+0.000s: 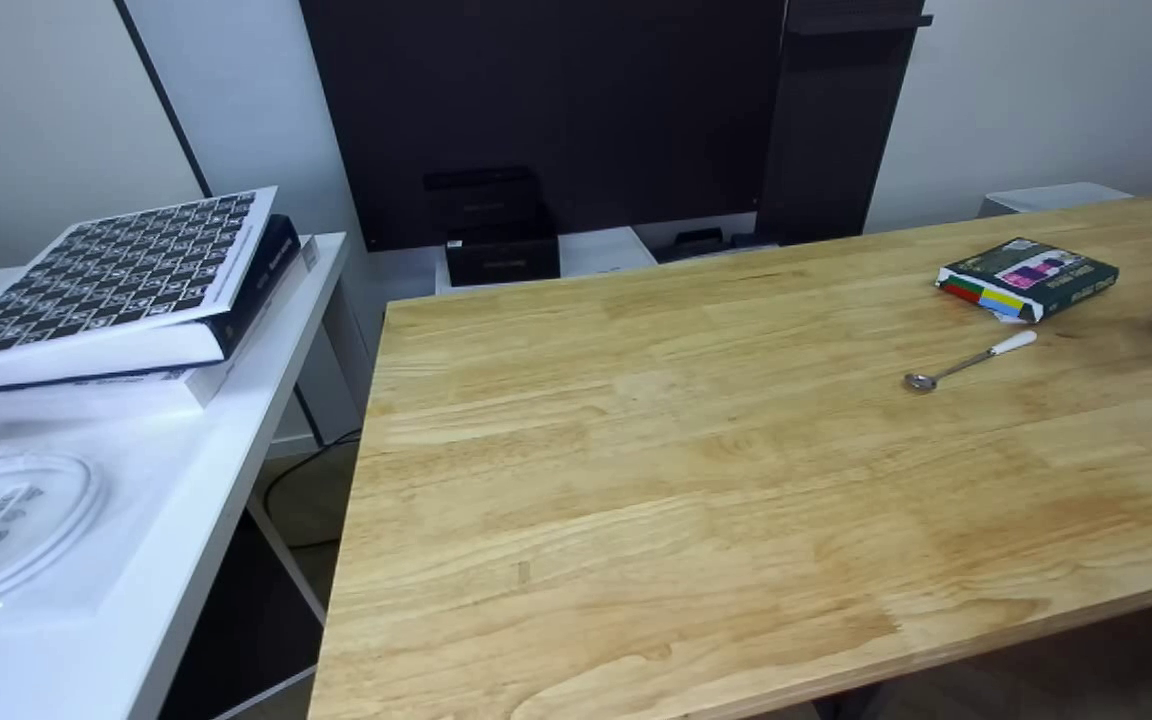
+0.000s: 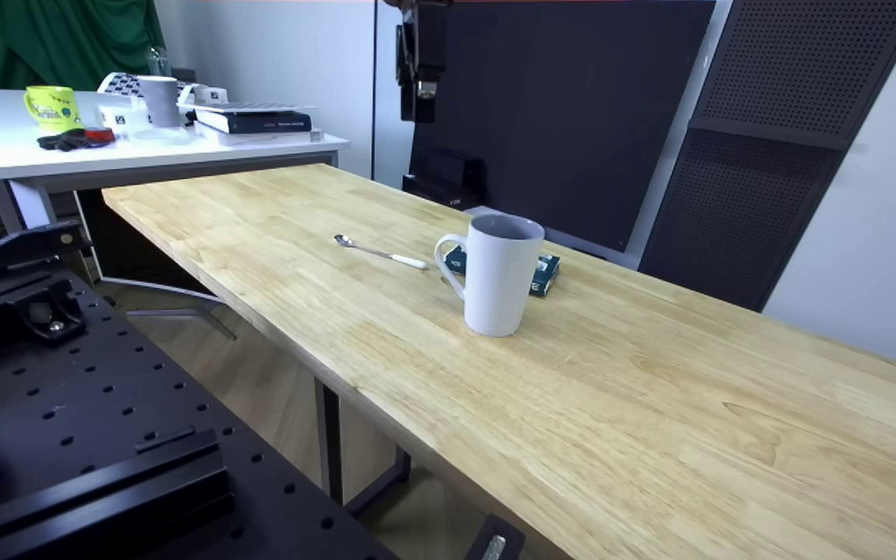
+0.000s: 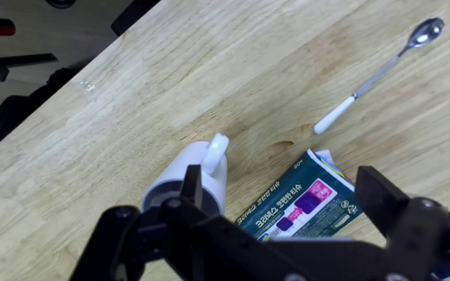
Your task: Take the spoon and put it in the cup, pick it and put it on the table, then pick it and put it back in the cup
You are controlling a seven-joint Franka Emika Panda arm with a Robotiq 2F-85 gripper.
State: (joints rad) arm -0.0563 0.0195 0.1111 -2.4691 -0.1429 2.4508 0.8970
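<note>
- Leftmost of the task's things in an exterior view, the spoon (image 2: 376, 251) lies on the tabletop (image 2: 650, 397), outside the cup (image 2: 504, 276). The step in hand looks like fetching it for the cup; whether for the 1st or 2nd placing, I cannot tell.
- Next along, high up: the fingers (image 3: 379, 197), which the wrist view shows wide apart, holding nothing. The next move probably calls for crossing to the spoon, descending astride its slim handle and closing low to the wood.
- The spoon: shiny metal bowl, thin shaft, smooth white handle end.
- The cup: upright, tall, near-cylindrical, smooth white, perhaps ceramic, grey inside, its looped handle on the spoon's side.
- Partly behind it, the box (image 2: 545, 278): flat, dark green, printed, likely card.
- Under everything, the tabletop: pale joined planks, streaky grain.
</note>
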